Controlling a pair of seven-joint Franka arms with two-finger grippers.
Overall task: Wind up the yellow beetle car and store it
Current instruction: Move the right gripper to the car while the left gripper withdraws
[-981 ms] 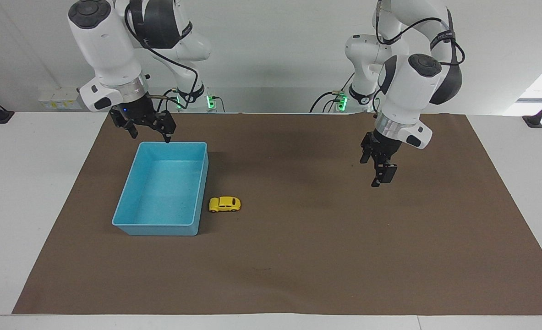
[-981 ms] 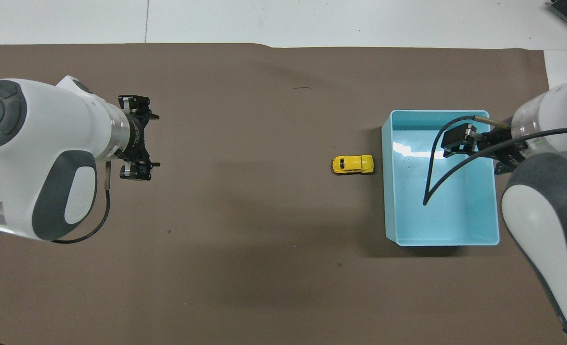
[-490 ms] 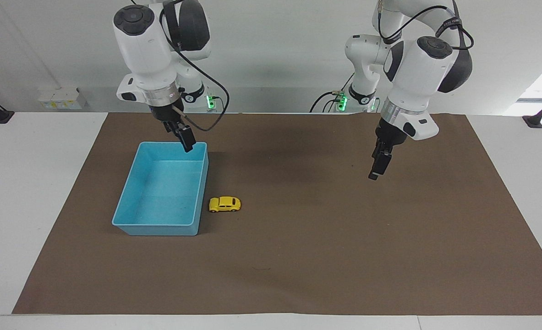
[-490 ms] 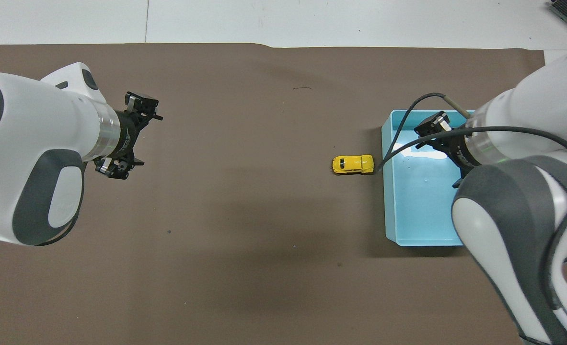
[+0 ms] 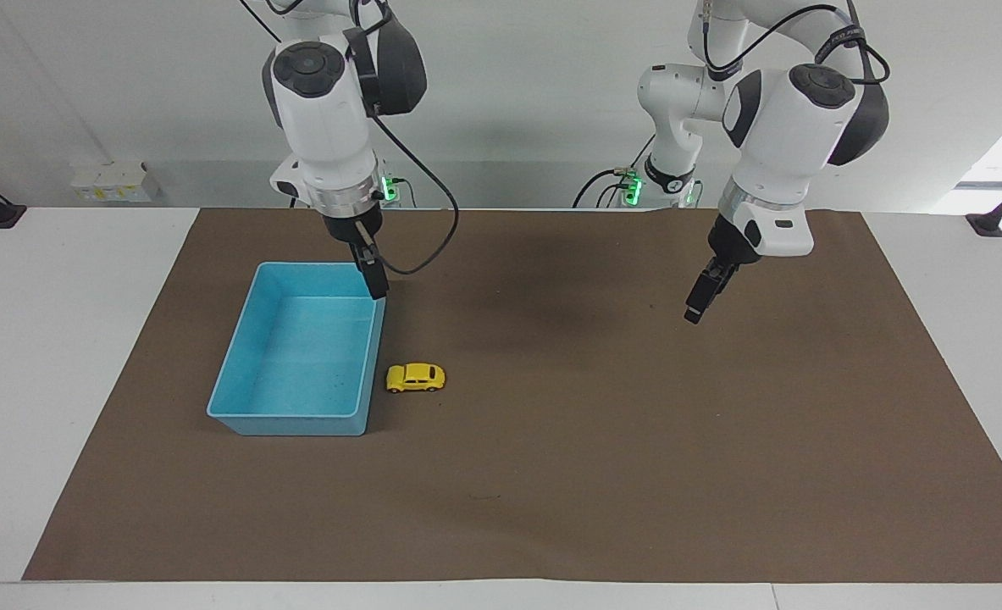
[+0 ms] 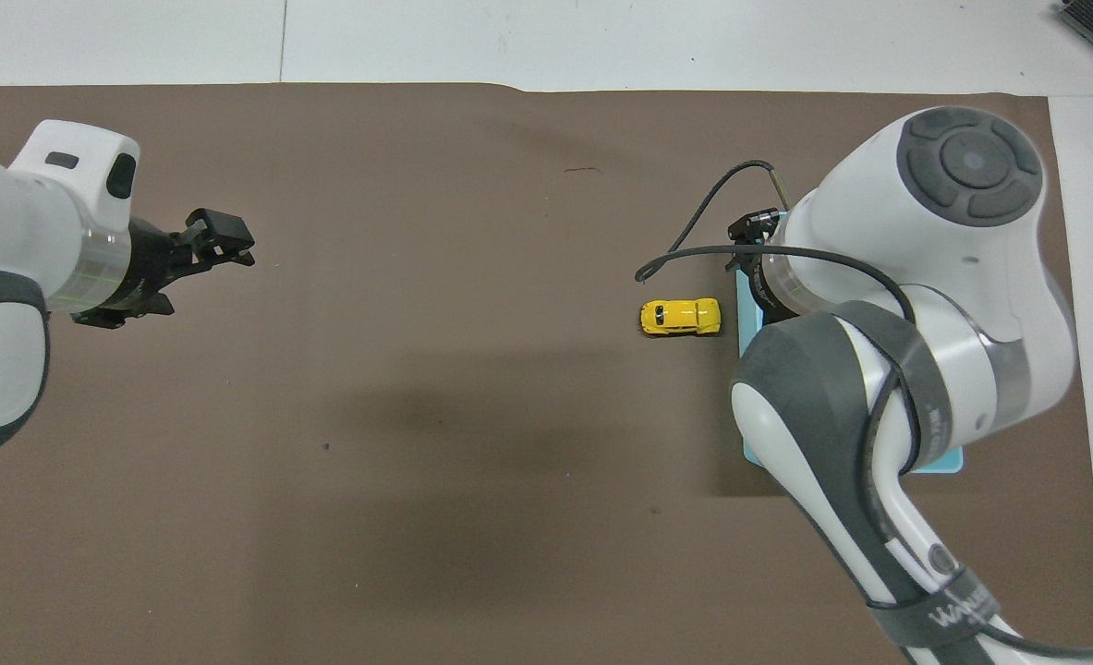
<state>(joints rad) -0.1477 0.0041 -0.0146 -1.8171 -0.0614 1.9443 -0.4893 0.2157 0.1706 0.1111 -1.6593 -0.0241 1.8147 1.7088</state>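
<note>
- Facing view:
  - Reading the scene first: right gripper (image 5: 374, 282) hangs over the corner of the blue bin (image 5: 231, 373) that is nearest the robots and the table's middle, jaws spread wide, nothing held.
  - Yellow beetle car (image 5: 416, 377) sits on the brown mat (image 5: 602, 440), below and ahead of that gripper, just beside the bin's wall on the side toward the left arm's end, not touching it as far as can be told.
  - Left gripper (image 5: 696, 307) moves over bare mat, well apart from the car, jaws wide and empty.
  - Best approach, as a judgement: carry the right gripper forward off the bin corner until it is straight above the car, then come down, keeping the finger on the bin side clear of the wall.
  - Worth closing across the car's narrow body, not along its length, so the wheels stay free for winding.

- Overhead view:
  - Right gripper mostly hidden under its own wrist; only a dark part and a cable show.
  - Yellow beetle car (image 6: 681, 317) lies lengthwise toward the bin edge (image 6: 746, 305), with only a slim gap between.
  - Left gripper (image 6: 218, 242) points over open mat toward the car, far off.
  - Risk, as a judgement: little room on the bin side; a slightly off descent could nudge the car or clip the wall.
</note>
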